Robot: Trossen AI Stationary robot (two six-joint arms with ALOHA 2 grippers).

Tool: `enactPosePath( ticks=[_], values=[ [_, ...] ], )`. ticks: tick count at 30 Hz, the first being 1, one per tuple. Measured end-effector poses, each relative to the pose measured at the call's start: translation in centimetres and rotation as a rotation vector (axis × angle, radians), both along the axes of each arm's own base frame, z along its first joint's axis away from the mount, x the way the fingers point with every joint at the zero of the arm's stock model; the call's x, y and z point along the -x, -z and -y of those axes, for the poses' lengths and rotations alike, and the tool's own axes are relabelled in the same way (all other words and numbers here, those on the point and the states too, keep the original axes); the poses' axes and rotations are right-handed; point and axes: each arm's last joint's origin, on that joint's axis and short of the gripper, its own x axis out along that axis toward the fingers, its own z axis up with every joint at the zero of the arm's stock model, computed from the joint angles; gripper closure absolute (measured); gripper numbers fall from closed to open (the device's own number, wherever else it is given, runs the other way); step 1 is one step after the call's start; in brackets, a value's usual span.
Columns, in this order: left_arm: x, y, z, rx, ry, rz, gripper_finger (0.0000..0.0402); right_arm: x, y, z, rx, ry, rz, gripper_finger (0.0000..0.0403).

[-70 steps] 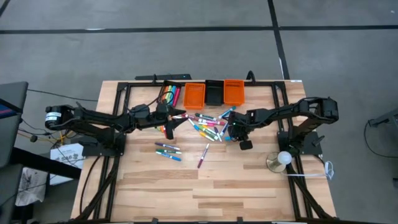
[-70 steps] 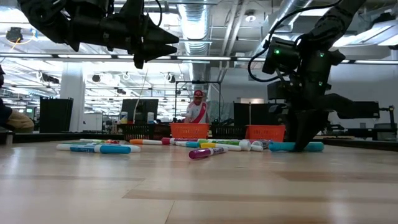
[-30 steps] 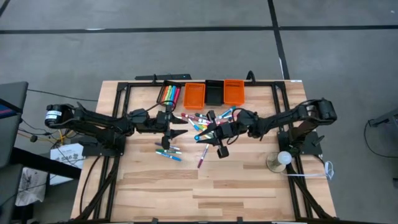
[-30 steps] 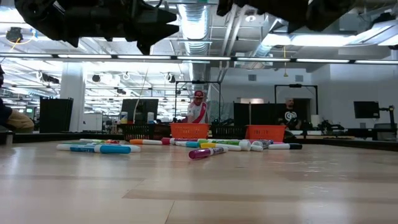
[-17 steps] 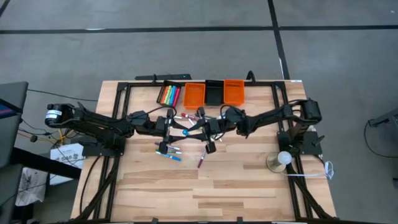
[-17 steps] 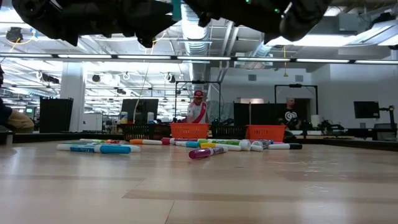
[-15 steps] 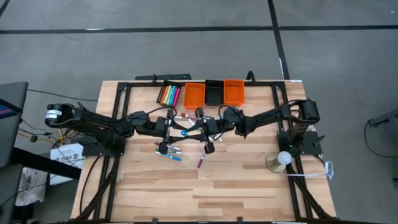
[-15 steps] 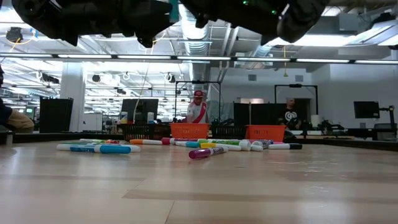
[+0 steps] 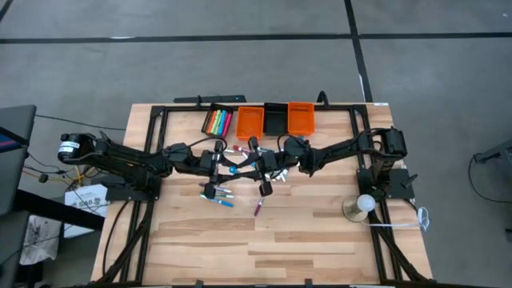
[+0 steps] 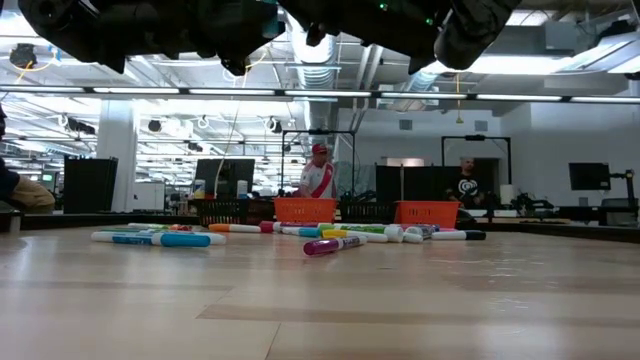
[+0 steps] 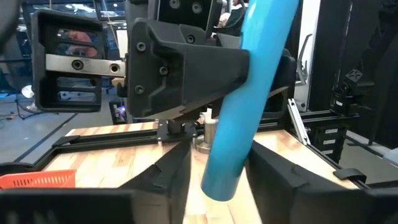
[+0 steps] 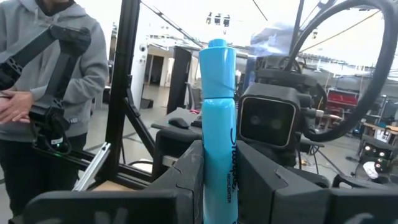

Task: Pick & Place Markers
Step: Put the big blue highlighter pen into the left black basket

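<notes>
Mid-table, well above the wood: blue marker (image 12: 219,118) clamped between right gripper (image 9: 258,152) fingers, long axis upright across the pads, cap end pointing away from the wrist. Facing it from 9 o'clock, left gripper (image 9: 218,162), fingers spread either side of that same marker. Probably a handover. Remaining markers (image 9: 218,194) scattered beneath.

Light falls evenly from overhead in the high view, and the table (image 9: 320,240) shows only faint, short shadows. In the low view ceiling strip lamps (image 10: 180,92) glare bright, so the arms read as black silhouettes. Just beyond the right gripper (image 12: 219,186) the backdrop blows out white. Close to the left gripper (image 11: 217,186) the blue marker (image 11: 249,93) looks soft
</notes>
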Motion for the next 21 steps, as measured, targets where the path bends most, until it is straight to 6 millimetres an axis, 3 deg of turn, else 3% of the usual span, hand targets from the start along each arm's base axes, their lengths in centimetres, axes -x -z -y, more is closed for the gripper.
enactPosePath(
  ticks=[5,14,21],
  values=[
    [0.00,-0.02,0.00,-0.018,0.001,0.005,0.0329,0.02,-0.05,0.02,-0.009,0.001,-0.001,0.0337],
    [0.00,-0.05,-0.01,-0.010,-0.003,0.006,0.0331,0.03,-0.08,0.02,-0.023,-0.002,-0.006,0.0327],
    [0.00,-0.03,-0.06,0.000,-0.014,0.003,0.0324,0.01,0.04,-0.04,-0.019,-0.006,-0.017,0.0245]
  ],
)
